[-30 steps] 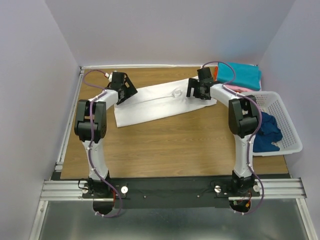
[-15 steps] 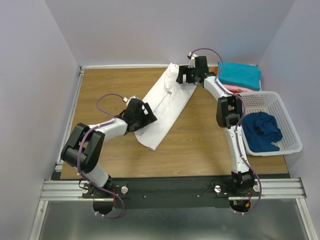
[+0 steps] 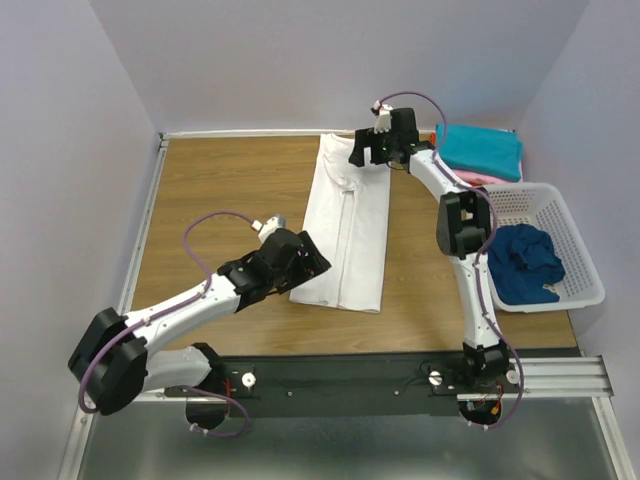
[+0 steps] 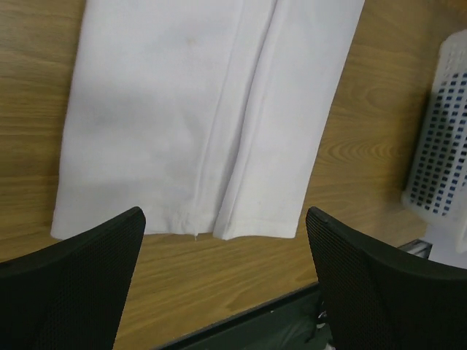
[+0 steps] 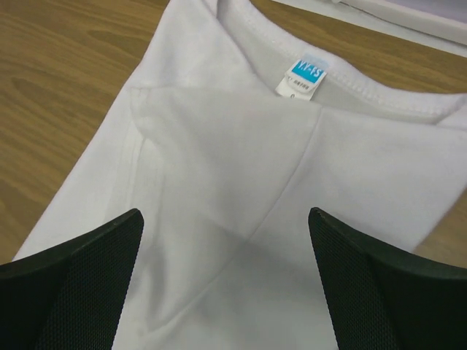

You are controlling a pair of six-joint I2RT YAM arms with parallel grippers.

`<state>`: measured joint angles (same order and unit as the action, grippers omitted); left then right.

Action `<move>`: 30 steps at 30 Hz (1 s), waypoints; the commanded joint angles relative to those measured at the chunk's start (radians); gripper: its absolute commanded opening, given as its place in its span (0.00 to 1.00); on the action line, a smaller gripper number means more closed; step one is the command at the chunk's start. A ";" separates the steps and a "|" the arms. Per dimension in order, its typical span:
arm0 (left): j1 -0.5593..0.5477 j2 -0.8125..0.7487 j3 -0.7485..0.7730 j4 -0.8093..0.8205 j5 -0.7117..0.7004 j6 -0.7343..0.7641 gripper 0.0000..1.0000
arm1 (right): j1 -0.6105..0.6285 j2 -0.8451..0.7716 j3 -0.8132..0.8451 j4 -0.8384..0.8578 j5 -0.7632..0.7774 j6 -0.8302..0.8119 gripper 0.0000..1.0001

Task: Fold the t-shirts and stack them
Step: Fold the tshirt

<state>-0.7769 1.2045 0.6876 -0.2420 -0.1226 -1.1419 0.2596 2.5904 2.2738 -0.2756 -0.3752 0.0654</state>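
Note:
The white t-shirt point(image 3: 347, 228) lies as a long narrow folded strip down the table's middle, neck end at the far edge. My left gripper point(image 3: 303, 268) is open and empty just off the strip's near hem point(image 4: 211, 226). My right gripper point(image 3: 365, 152) is open and empty above the collar end, where the blue neck label point(image 5: 306, 74) shows. Its fingers point(image 5: 80, 277) stand wide over the cloth. A folded teal t-shirt point(image 3: 481, 150) lies at the far right on a pink one point(image 3: 470, 178). A dark blue t-shirt point(image 3: 522, 262) sits crumpled in the basket.
The white lattice laundry basket point(image 3: 575, 240) stands at the right edge, also seen in the left wrist view point(image 4: 444, 138). A raised white rail runs along the table's far edge point(image 3: 260, 132). Bare wood lies left of the shirt point(image 3: 220, 190).
The white shirt swung from a slanted lie to straight, lengthwise down the table. My left arm moved toward the near edge and let go of the hem; my right gripper stayed at the collar.

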 commanded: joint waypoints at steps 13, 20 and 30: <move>0.054 -0.030 -0.206 -0.008 -0.055 0.010 0.75 | 0.194 -1.104 -1.280 0.064 0.371 0.479 1.00; 0.062 0.024 -0.232 0.050 -0.009 0.036 0.29 | 0.283 -1.331 -1.482 0.038 0.421 0.576 1.00; 0.061 -0.031 -0.253 0.040 0.003 0.027 0.00 | 0.498 -1.426 -1.658 -0.137 0.470 0.649 0.98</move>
<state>-0.7193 1.2102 0.4583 -0.1905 -0.1375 -1.1168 0.6872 1.1629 0.6888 -0.3111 0.0479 0.6643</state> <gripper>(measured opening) 0.009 0.995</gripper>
